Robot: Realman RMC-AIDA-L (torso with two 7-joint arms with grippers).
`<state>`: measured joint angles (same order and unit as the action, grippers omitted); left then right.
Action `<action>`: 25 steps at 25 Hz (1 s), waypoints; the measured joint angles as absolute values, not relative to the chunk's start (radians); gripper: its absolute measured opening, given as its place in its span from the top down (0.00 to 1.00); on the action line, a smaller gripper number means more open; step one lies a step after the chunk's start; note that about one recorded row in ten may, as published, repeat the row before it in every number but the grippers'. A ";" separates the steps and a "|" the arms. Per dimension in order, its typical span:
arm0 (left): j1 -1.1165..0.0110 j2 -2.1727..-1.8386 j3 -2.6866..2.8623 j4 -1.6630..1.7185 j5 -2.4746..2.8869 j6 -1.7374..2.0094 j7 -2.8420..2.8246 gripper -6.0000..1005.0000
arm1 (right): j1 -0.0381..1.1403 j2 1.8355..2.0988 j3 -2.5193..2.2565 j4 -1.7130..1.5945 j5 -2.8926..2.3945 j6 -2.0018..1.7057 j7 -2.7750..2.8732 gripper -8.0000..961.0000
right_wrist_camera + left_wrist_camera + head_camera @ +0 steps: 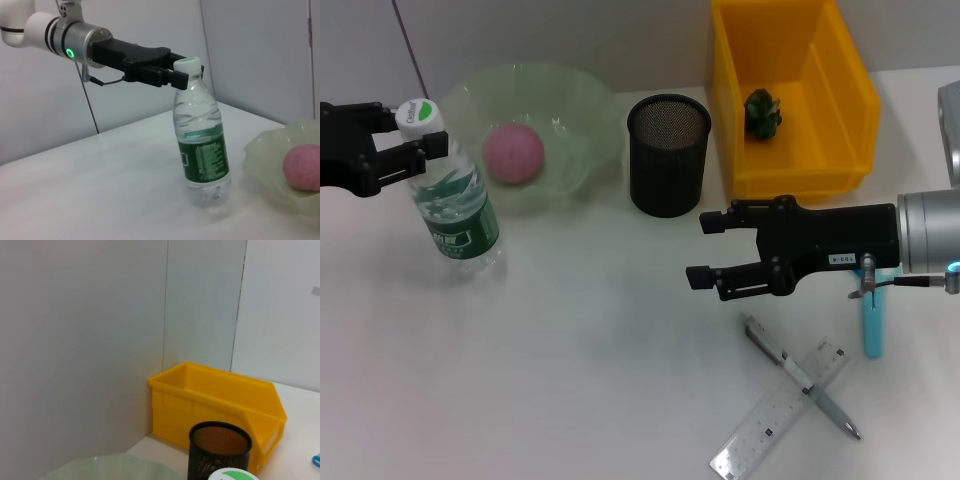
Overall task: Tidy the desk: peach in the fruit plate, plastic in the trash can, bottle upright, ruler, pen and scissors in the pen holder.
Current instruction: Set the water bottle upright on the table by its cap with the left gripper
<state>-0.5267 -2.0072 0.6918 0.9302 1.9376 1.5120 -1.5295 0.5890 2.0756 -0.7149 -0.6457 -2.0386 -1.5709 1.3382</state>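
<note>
The clear water bottle (455,205) with a green label stands upright on the table at the left. My left gripper (420,132) is shut around its neck just under the white cap; the right wrist view shows the bottle (202,150) and that gripper (181,75) too. The pink peach (513,152) lies in the pale green fruit plate (575,110). The black mesh pen holder (667,155) stands empty-looking beside it. My right gripper (698,250) hovers open and empty in front of the holder. The ruler (775,415) and pen (800,375) lie crossed at the front right. The blue-handled scissors (873,320) lie partly under my right arm.
The yellow bin (840,90) at the back right holds a dark green crumpled piece of plastic (761,113). Part of my right arm shows at the far right. The left wrist view shows the bin (215,400), the pen holder (220,450) and the wall.
</note>
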 joint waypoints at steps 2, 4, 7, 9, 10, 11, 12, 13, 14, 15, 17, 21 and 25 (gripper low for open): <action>-0.526 -2.011 0.692 0.925 1.938 1.498 -1.524 0.56 | 0.589 2.076 -0.715 -0.640 -2.039 -1.571 1.334 0.16; -0.524 -2.016 0.692 0.924 1.938 1.486 -1.518 0.56 | 0.589 2.077 -0.715 -0.636 -2.039 -1.570 1.330 0.16; -0.523 -2.021 0.692 0.923 1.937 1.475 -1.511 0.56 | 0.588 2.077 -0.715 -0.632 -2.039 -1.561 1.323 0.16; -0.522 -2.022 0.692 0.921 1.938 1.465 -1.506 0.56 | 0.588 2.077 -0.715 -0.629 -2.039 -1.556 1.323 0.16; -0.521 -2.023 0.692 0.918 1.938 1.461 -1.504 0.56 | 0.588 2.077 -0.715 -0.628 -2.039 -1.555 1.322 0.16; -0.520 -2.023 0.692 0.914 1.938 1.460 -1.502 0.56 | 0.588 2.077 -0.715 -0.627 -2.039 -1.555 1.322 0.16; -0.519 -2.023 0.692 0.910 1.938 1.459 -1.499 0.56 | 0.588 2.077 -0.715 -0.627 -2.039 -1.555 1.322 0.16; -0.519 -2.023 0.692 0.906 1.938 1.457 -1.495 0.56 | 0.588 2.077 -0.715 -0.627 -2.039 -1.555 1.322 0.16; -0.519 -2.023 0.692 0.906 1.938 1.457 -1.495 0.56 | 0.588 2.077 -0.715 -0.627 -2.039 -1.555 1.322 0.16; -0.518 -2.023 0.692 0.903 1.938 1.454 -1.493 0.56 | 0.588 2.077 -0.715 -0.626 -2.039 -1.555 1.322 0.16; -0.516 -2.023 0.692 0.900 1.940 1.441 -1.488 0.56 | 0.589 2.077 -0.715 -0.626 -2.039 -1.555 1.322 0.16; -0.514 -2.023 0.692 0.899 1.940 1.433 -1.480 0.56 | 0.590 2.077 -0.715 -0.626 -2.039 -1.555 1.322 0.16; -0.511 -2.026 0.692 0.897 1.942 1.427 -1.469 0.56 | 0.590 2.077 -0.715 -0.626 -2.039 -1.555 1.322 0.16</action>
